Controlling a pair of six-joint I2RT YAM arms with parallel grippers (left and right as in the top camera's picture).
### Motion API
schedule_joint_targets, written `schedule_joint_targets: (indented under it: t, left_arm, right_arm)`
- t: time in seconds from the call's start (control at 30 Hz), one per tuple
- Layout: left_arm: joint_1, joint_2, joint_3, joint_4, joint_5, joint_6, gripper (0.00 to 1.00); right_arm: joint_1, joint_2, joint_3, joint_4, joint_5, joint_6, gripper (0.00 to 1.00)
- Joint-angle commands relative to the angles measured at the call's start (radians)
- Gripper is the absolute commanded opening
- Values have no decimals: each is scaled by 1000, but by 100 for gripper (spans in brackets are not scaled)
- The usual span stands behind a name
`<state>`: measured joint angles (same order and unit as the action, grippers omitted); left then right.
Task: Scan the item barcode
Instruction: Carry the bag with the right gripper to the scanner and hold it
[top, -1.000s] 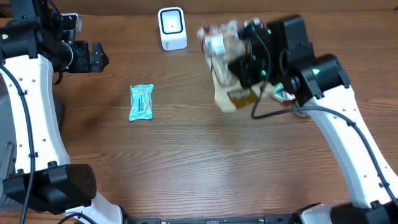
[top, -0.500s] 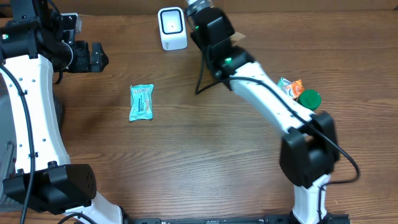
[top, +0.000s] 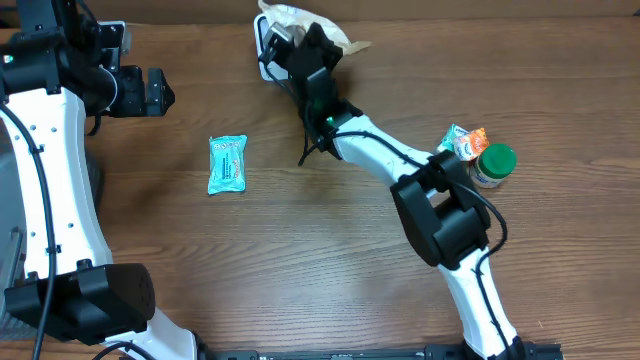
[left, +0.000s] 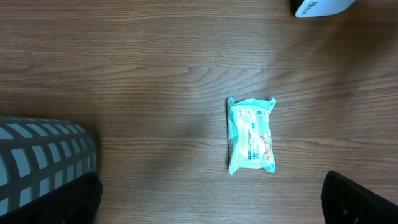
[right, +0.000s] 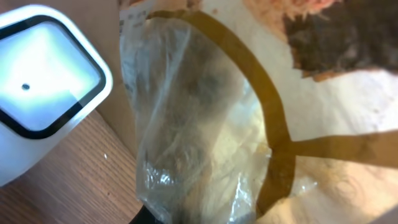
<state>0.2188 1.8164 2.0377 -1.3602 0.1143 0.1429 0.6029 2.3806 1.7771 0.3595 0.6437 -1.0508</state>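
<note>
Wooden table (top: 330, 260), one scanner (right: 43, 81), one jar (top: 495, 165).
Right gripper (top: 297, 36) clamped one bag (right: 205, 124) beside the scanner; left gripper (top: 157, 91) gaped; one teal packet (top: 227, 164) lay apart.

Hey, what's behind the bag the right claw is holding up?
Wooden table and the white scanner show beside the bag. Whatever lies directly behind it is covered by the packaging.

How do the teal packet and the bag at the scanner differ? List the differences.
The packet is opaque teal; the bag is tan with a clear window. The packet lies flat on the table; the bag is held at the scanner. Both are soft pouches.
</note>
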Motion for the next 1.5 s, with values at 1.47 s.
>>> schedule_joint_targets:
  t: [1.47]
  left_arm:
    - [10,3,0,3,-6,26,99]
  right_arm:
    - [39,-457,15,-567,-96,504,4]
